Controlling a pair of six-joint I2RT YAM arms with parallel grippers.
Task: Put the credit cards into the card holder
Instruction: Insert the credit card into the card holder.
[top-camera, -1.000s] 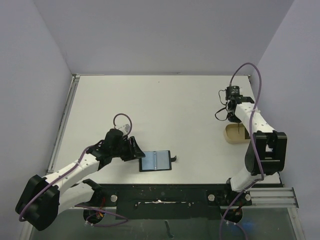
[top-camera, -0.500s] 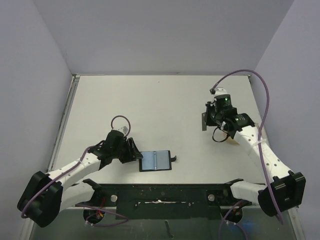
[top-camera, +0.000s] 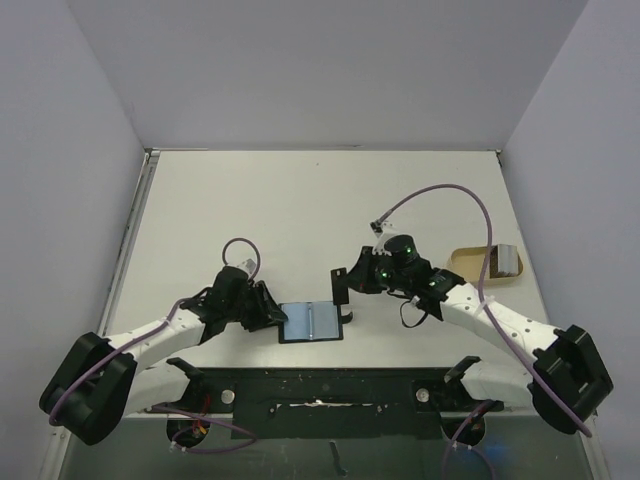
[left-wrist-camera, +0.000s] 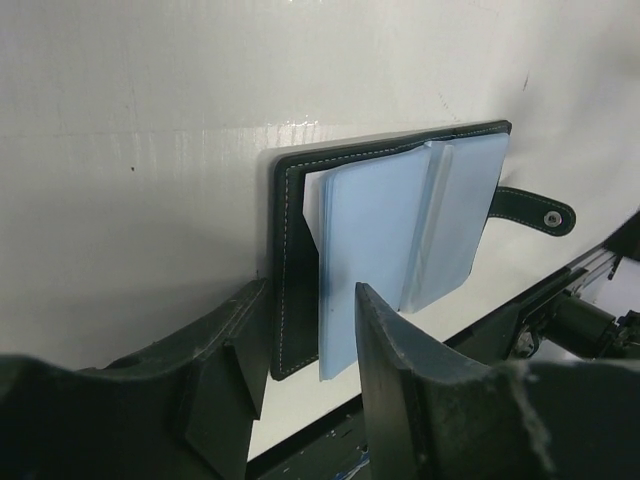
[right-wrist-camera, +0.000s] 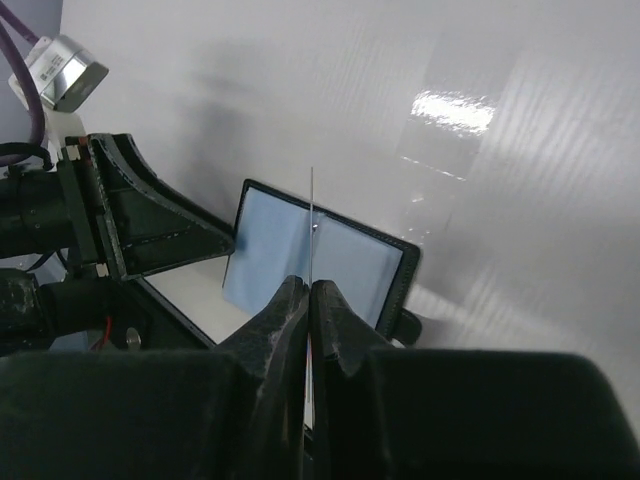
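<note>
In the right wrist view the credit card (right-wrist-camera: 312, 210) is seen only edge-on, as a thin pale line rising from the right gripper (right-wrist-camera: 309, 295), whose fingers are pinched shut on its lower part. Its face cannot be made out there. From above it is seen as a small dark upright rectangle (top-camera: 341, 284) at that gripper (top-camera: 349, 287), just beside the far right corner of the card holder (top-camera: 311, 322). Whether the two touch cannot be told.

The holder lies open and flat on the white table (top-camera: 300, 200). In the left wrist view it (left-wrist-camera: 290, 250) is shown as black leather with pale stitching, holding glossy, translucent pale-blue sleeves (left-wrist-camera: 370, 260), and a snap tab (left-wrist-camera: 535, 210) with a metal stud sticks out at its far side. Its near edge is cut off behind the left gripper (left-wrist-camera: 312, 335), whose matte black fingers are spread moderately with that edge between them. Whether they press on it cannot be told.

A second card (top-camera: 506, 260), grey, is partly hidden by a purple cable in the shallow tan tray (top-camera: 465, 262), well apart at the right.
</note>
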